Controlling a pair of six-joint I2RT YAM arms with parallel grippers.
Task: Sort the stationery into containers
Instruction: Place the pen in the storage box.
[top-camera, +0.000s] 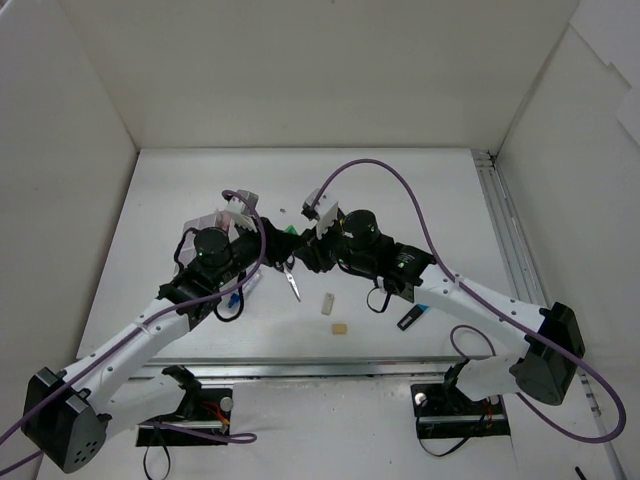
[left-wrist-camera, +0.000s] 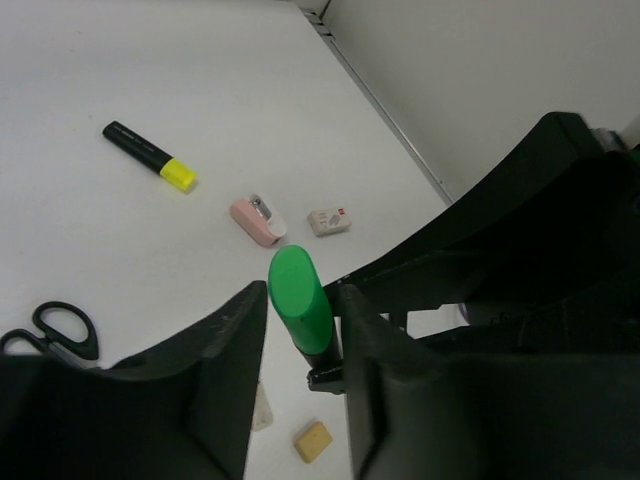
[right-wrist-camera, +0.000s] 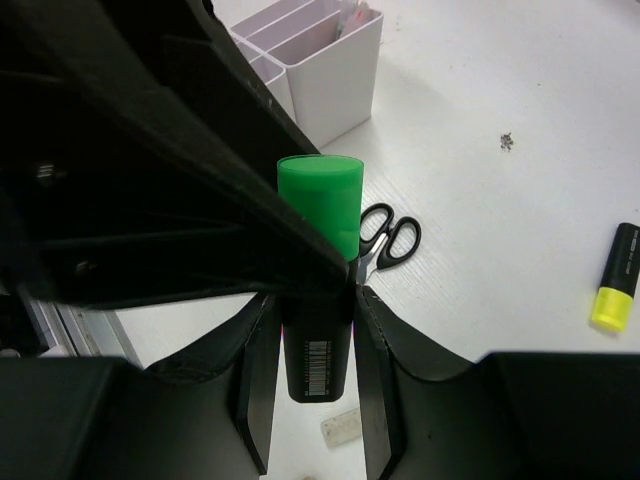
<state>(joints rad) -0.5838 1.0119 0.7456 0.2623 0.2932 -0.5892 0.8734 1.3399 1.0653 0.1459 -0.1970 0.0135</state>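
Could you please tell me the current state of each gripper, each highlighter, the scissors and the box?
left gripper, shut on green highlighter
right gripper, shut on green highlighter
green highlighter, capped, held in the air
yellow highlighter, capped, lying flat
scissors, blades shut, lying flat
box, upright, open-topped

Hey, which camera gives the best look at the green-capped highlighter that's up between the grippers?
The right wrist view: the green-capped highlighter fills the centre, green cap and black barcoded barrel both showing between the right gripper fingers. The left wrist view shows mainly its cap; the top external view only a green speck.
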